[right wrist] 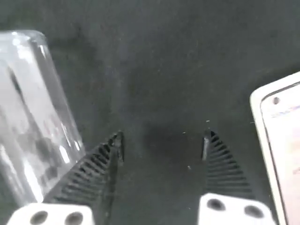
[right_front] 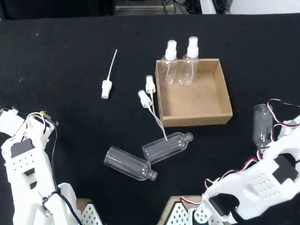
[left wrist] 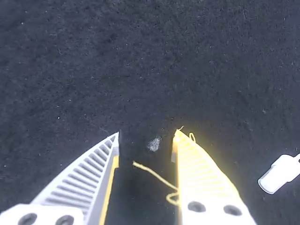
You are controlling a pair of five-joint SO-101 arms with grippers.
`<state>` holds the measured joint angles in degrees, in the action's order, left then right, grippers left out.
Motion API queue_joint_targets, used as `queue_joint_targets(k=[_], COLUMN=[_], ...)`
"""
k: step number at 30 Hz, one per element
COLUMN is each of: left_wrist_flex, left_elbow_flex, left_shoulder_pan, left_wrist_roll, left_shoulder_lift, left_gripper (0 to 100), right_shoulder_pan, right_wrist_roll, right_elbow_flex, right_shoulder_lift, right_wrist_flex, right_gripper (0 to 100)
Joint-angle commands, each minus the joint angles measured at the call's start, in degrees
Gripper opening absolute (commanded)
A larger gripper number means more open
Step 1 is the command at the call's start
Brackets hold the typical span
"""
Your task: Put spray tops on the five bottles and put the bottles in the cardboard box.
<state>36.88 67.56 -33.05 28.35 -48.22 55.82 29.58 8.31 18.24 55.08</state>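
Just beside right tool [right wrist: 162,137], outside its gap: bottle [right wrist: 33,117].

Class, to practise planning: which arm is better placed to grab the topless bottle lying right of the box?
Right. The right gripper, open, sits just beside that bottle; the left gripper hangs over the table far from it.

Even overhead light, faint shadows on black cloth [right_front: 70,70], highlights on clear bottles [right_front: 166,146]
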Motion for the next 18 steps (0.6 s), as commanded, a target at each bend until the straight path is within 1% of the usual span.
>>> queue_joint_targets(k=[1, 7, 10, 18], left_wrist_flex=[-1.3, -1.3, -1.3, -1.3], left_elbow_flex=[-2.8, -2.8, -2.8, -2.8], left_shoulder_pan=[0.8, 0.8, 0.8, 0.8], left_wrist_roll=[0.3, 0.3, 0.3, 0.3], left_shoulder_lift=[-1.1, -1.1, -1.1, -1.1], left_gripper=[18, 18, 18, 18], right_shoulder_pan=[0.7, -4.6, -7.3, -13.1], right_wrist_roll=[-0.3, -3.1, -6.2, -10.9], right_elbow_flex=[-0.3, -0.1, -0.1, 2.3], right_shoulder_lift=[-0.6, -2.6, -2.2, -3.5], right_wrist_flex=[1.3, 9.3, 9.6, 12.0], right_gripper=[23.3, 23.4, 23.4, 23.4])
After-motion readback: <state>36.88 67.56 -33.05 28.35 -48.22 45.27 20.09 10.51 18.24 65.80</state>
